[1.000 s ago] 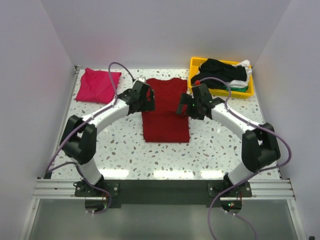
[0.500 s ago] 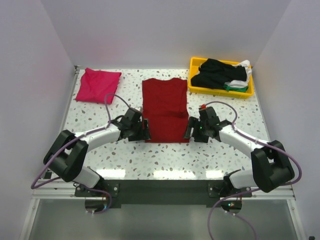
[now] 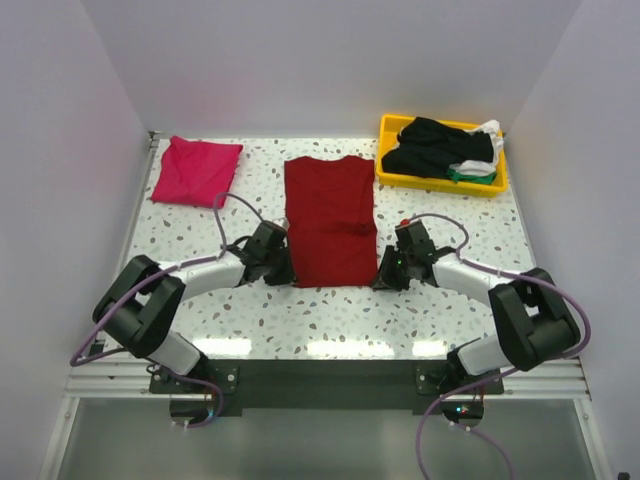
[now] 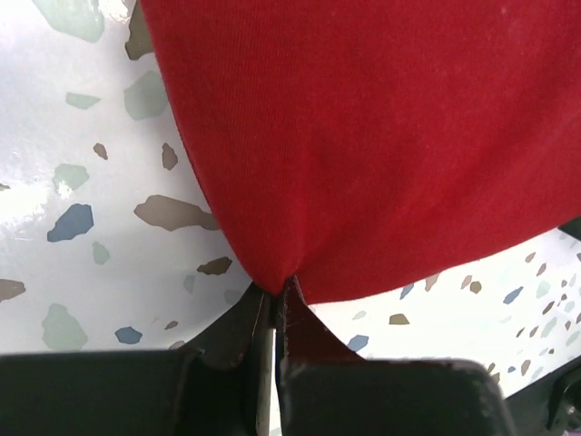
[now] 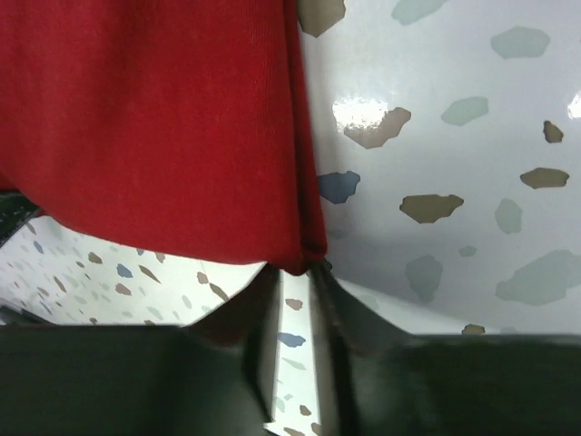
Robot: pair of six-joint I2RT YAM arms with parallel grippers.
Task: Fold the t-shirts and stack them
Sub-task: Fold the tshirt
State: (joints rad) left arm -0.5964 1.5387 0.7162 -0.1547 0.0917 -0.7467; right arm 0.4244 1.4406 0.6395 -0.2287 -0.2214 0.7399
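One dark red t-shirt (image 3: 330,220), one magenta t-shirt (image 3: 195,170), yellow tray (image 3: 440,184).

Both wrist views cut off the dark red soft cloth t-shirt (image 4: 381,136) at the top and sides, and each shows only one near hem corner. The black fingers of the right gripper (image 5: 295,272) stand a slit apart at that corner. Whether cloth lies between them is unclear. From above, the left gripper (image 3: 288,272) and the right gripper hide their fingertips under their own bodies. In the yellow plastic tray (image 3: 432,184), the black, white and green garments (image 3: 440,145) overlap, so their number cannot be told.

Dark red t-shirt (image 4: 381,136): matt fine-knit cloth. Table (image 4: 109,245): smooth, glossy speckled stone look. Tray (image 3: 430,184): yellow plastic. My left gripper (image 4: 275,304): matt black.
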